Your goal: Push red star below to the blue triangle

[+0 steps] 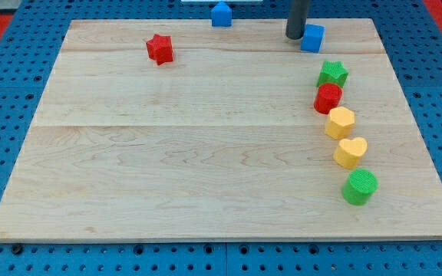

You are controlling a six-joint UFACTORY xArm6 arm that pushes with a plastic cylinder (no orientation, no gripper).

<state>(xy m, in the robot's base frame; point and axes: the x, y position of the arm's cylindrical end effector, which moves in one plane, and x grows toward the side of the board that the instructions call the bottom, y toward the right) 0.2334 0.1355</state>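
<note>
The red star [159, 48] lies near the board's top left. A blue block with a peaked top [221, 14], which looks like the blue triangle, sits at the top edge, up and to the right of the star. My tip [295, 36] is at the top right, touching the left side of a blue cube [312, 37]. The tip is far to the right of the red star.
A column of blocks runs down the right side: a green star [333, 73], a red cylinder [328, 98], a yellow hexagon [340, 122], a yellow heart [350, 152] and a green cylinder [359, 186]. The wooden board [206, 153] lies on a blue pegboard.
</note>
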